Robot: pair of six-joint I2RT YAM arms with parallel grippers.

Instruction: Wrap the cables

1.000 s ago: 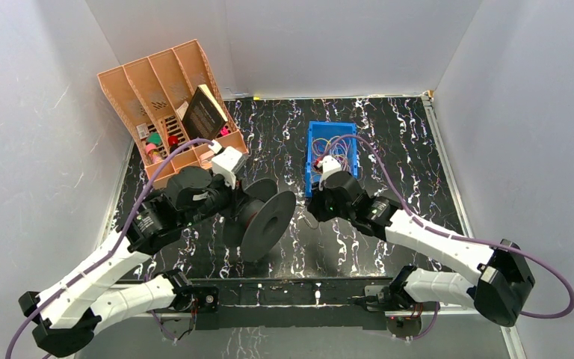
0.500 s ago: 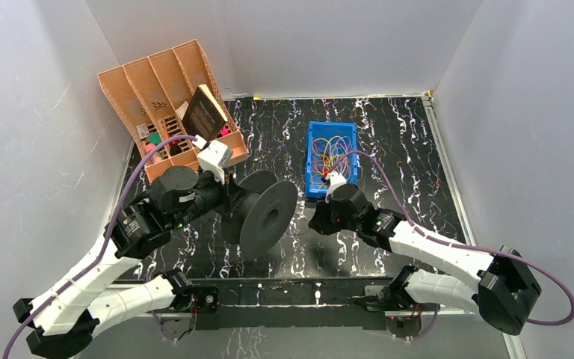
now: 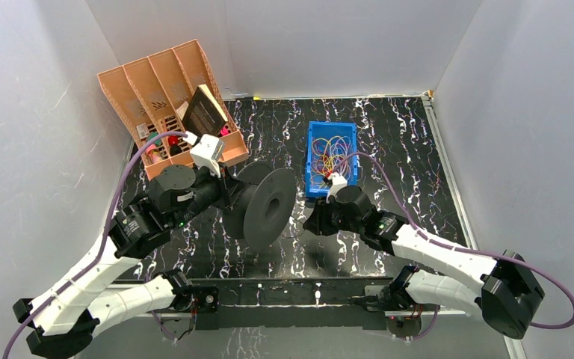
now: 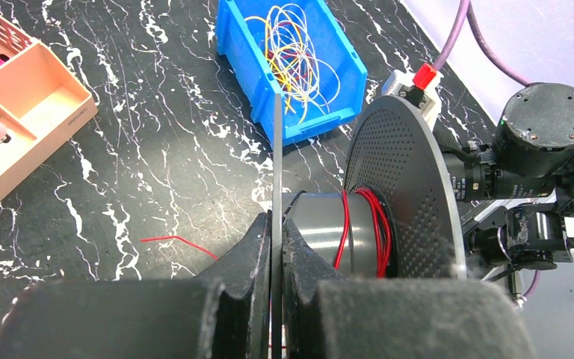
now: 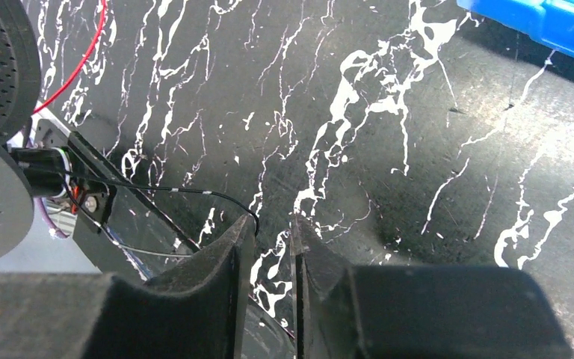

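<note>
L claw (image 4: 276, 224) clamped on spool (image 4: 400, 194) rim; R claw (image 5: 271, 222) slightly apart, black cable (image 5: 187, 191) maybe touching.

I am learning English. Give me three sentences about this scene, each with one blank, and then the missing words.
1. The wound cable on the dark hub is ____ in colour.
2. The bin that holds the loose yellow cables is ____.
3. The left gripper is shut on a thin flange of the ____.
Missing words: red; blue; spool.
</note>
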